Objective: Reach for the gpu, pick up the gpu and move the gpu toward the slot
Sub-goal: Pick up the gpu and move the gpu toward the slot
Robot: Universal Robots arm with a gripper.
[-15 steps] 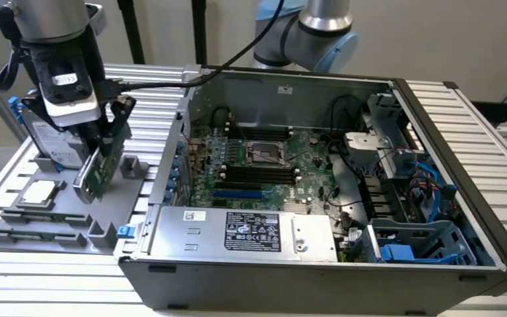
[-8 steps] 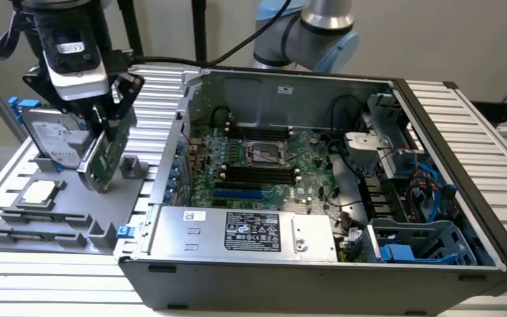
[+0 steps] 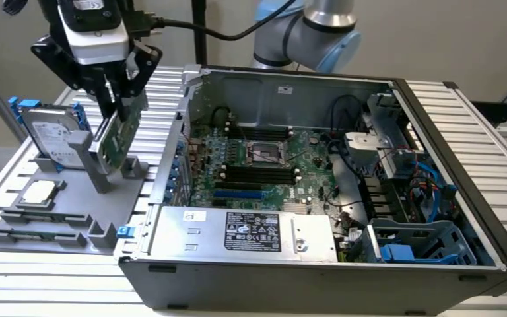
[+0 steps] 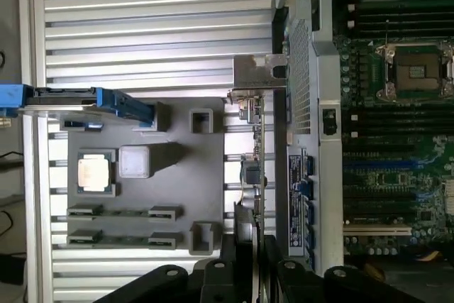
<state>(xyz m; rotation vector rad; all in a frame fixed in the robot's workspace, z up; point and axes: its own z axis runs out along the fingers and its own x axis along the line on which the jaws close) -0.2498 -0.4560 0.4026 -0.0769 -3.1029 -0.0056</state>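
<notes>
You see the grey holder tray point(image 3: 60, 228) on the table point(image 3: 24, 290), left of the open computer case point(image 3: 324, 277). Above it, the hand point(image 3: 117, 89) grips the gpu point(image 3: 117, 135), lifted over the tray.

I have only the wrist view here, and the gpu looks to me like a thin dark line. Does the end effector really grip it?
Observer: Yes. In the exterior view the end effector is closed on the upper edge of the gpu, whose green face shows there.
Operator: Does the card hang straight?
Observer: No, it is tilted, with its top leaning away from the computer case.
Operator: And where is its lower edge?
Observer: It is above the posts of the gray holder.
</notes>
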